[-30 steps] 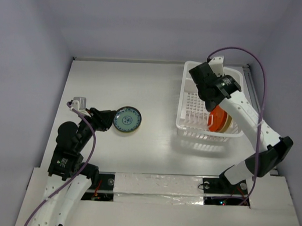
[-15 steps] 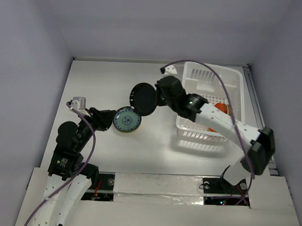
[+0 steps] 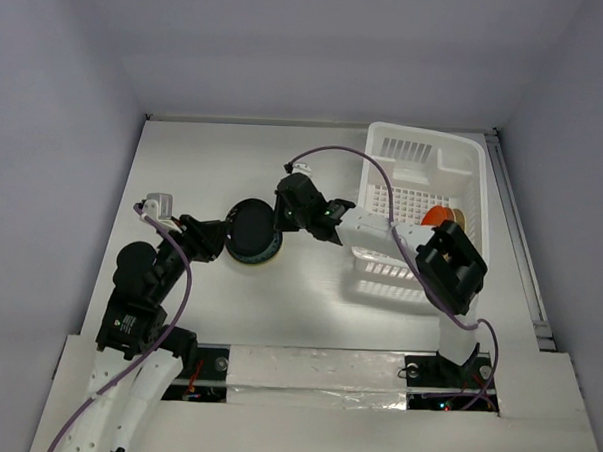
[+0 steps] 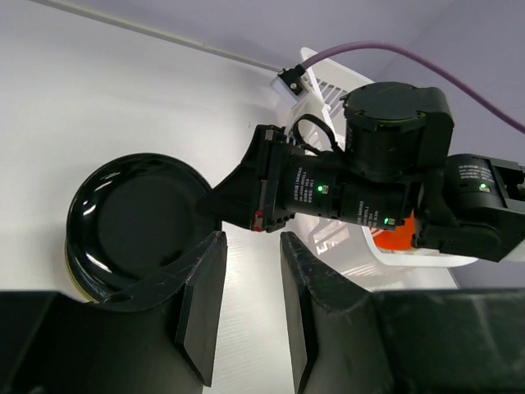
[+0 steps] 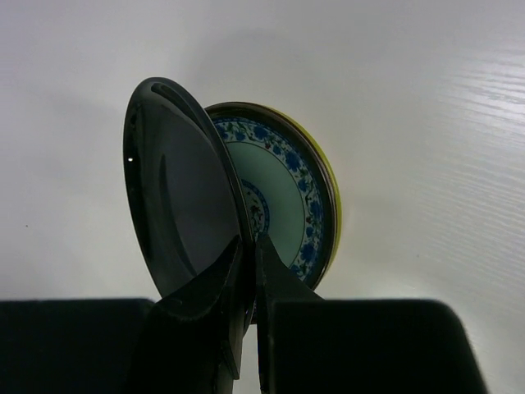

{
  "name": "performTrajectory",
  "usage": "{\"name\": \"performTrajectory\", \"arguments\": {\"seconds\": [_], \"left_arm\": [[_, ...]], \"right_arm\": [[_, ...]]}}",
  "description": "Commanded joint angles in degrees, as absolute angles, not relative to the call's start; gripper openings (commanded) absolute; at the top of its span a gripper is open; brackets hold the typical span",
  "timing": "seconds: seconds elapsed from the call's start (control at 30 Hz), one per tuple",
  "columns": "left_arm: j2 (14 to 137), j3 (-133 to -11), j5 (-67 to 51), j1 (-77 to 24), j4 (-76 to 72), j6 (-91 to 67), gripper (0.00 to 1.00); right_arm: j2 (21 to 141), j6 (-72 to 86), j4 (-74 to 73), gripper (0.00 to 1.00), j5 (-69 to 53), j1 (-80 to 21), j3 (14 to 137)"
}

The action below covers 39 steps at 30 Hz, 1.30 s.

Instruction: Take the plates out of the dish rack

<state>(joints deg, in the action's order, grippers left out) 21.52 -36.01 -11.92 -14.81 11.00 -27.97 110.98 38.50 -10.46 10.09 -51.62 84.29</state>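
So your right gripper pinches black plate, tilted over teal plate | left gripper parted, crowding just beside them

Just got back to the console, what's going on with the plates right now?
The right claw pinches the black plate by its rim, holding it tilted over the teal patterned plate. That plate lies on the table, left of the dish rack. The left claw sits open beside that plate, holding nothing. An orange plate stands in the rack, not yet unloaded.
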Motion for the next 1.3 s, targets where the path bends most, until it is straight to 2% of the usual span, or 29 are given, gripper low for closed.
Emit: {"name": "performTrajectory", "arguments": {"seconds": [0.0, 0.07, 0.27, 0.37, 0.47, 0.57, 0.6, 0.67, 0.7, 0.77, 0.83, 0.87, 0.9, 0.93, 0.97, 1.0, 1.1, 1.2, 1.27], "left_arm": [[21.88, -36.74, -12.13, -15.03, 9.05, -27.77, 0.30], [21.97, -36.74, -12.13, -15.03, 8.97, -27.77, 0.30], [21.80, -36.74, -12.22, -15.03, 8.96, -27.77, 0.30], [21.71, -36.74, -12.22, -15.03, 8.97, -27.77, 0.30], [21.53, -36.74, -12.22, -15.03, 9.05, -27.77, 0.30], [21.36, -36.83, -11.95, -15.03, 9.05, -27.77, 0.30], [21.36, -36.74, -11.95, -15.03, 9.05, -27.86, 0.30], [21.36, -36.74, -12.13, -15.03, 9.05, -27.86, 0.30], [21.18, -36.74, -12.04, -15.03, 8.97, -27.77, 0.30], [21.01, -36.74, -12.04, -15.03, 9.05, -27.86, 0.30], [21.01, -36.74, -11.95, -15.03, 9.05, -27.86, 0.30], [20.92, -36.83, -11.95, -15.03, 9.05, -27.77, 0.30], [20.83, -36.74, -12.04, -15.03, 9.05, -27.77, 0.30], [20.83, -36.74, -12.04, -15.03, 8.97, -27.77, 0.30], [20.74, -36.65, -12.22, -15.03, 8.88, -27.77, 0.29], [20.66, -36.74, -12.39, -15.03, 8.88, -27.77, 0.29], [20.30, -36.65, -12.57, -15.03, 8.79, -27.77, 0.25], [19.78, -36.65, -12.48, -15.03, 8.79, -27.77, 0.20], [19.69, -37.09, -11.52, -15.55, 9.75, -27.77, 0.11]], "right_arm": [[110.56, 42.36, -4.22, 0.02, 7.30, -51.68, 85.34], [111.27, 42.54, -4.83, 0.04, 6.86, -51.68, 84.82], [111.27, 43.33, -3.17, 0.26, 5.89, -51.68, 80.35], [110.74, 43.51, -3.25, 0.31, 5.89, -51.68, 78.41], [109.87, 43.24, -4.12, 0.42, 6.24, -51.68, 77.52], [108.29, 42.10, -6.49, 0.55, 8.26, -52.29, 77.34], [107.76, 41.32, -7.20, 0.65, 8.96, -52.29, 77.52], [105.30, 40.17, -8.43, 0.75, 10.37, -52.90, 77.52], [104.16, 39.82, -8.87, 0.83, 10.55, -52.91, 77.43], [99.87, 38.59, -10.36, 0.83, 13.00, -53.52, 77.34], [96.17, 37.36, -11.68, 0.78, 17.54, -53.53, 76.38], [91.98, 36.83, -13.60, 0.71, 19.67, -53.53, 76.03], [89.93, 35.70, -15.02, 0.44, 22.12, -53.53, 75.76], [87.91, 35.25, -17.12, 0.25, 28.50, -53.53, 75.67], [84.06, 34.90, -22.01, 0.08, 31.78, -53.53, 75.41], [82.02, 34.46, -24.32, 0.00, 33.82, -52.22, 75.06], [71.69, 32.17, -29.17, 0.00, 35.15, -48.88, 69.98], [64.27, 32.52, -36.72, 0.00, 36.56, -40.63, 65.41], [58.46, 31.56, -41.80, 0.00, 37.44, -34.38, 63.99]]}}
